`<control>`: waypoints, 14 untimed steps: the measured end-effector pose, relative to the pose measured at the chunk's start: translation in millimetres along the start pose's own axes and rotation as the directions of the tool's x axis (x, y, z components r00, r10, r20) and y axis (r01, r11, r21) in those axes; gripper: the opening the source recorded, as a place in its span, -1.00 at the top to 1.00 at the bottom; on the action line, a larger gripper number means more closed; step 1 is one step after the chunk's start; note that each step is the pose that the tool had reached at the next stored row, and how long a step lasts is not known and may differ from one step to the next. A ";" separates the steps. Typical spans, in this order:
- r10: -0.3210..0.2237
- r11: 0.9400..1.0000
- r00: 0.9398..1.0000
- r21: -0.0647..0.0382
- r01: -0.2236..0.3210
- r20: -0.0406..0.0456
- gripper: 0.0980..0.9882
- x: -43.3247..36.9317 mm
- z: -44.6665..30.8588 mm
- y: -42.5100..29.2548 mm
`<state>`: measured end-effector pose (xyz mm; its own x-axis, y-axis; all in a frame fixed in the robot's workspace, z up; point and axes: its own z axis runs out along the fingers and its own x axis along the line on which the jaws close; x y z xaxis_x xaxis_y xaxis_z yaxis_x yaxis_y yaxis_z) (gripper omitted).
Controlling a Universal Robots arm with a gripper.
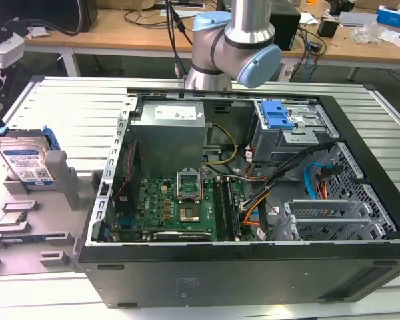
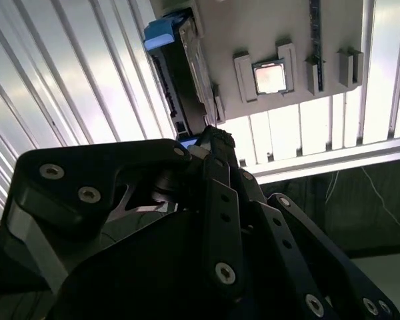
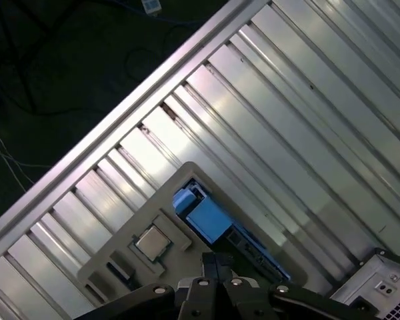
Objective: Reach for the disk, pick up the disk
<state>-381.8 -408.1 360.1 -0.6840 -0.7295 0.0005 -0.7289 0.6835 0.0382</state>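
On one grey tray (image 1: 50,235) sit one disk (image 1: 27,164) and one chip (image 1: 17,219).

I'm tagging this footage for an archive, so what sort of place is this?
Probably a robotics or electronics lab workbench: an open computer case with its motherboard exposed, a robot arm behind it, the disk on a grey tray, and cable-strewn desks beyond.

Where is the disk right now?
In the exterior view the disk stands on the grey tray at the exterior view's left, outside the open computer case, with the CPU chip just in front of it.
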 end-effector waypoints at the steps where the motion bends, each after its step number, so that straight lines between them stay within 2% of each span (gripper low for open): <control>1: -0.016 1.000 1.000 0.000 0.016 -0.001 0.98 0.0 0.0 0.0; 8: -0.103 0.995 0.995 0.000 0.103 -0.004 0.98 0.0 0.0 0.0; 14: -0.189 0.982 0.982 -0.001 0.189 -0.007 0.98 0.0 0.0 0.0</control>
<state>-381.8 -408.1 360.1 -0.5341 -0.8455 0.0005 -0.8448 0.5337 0.0382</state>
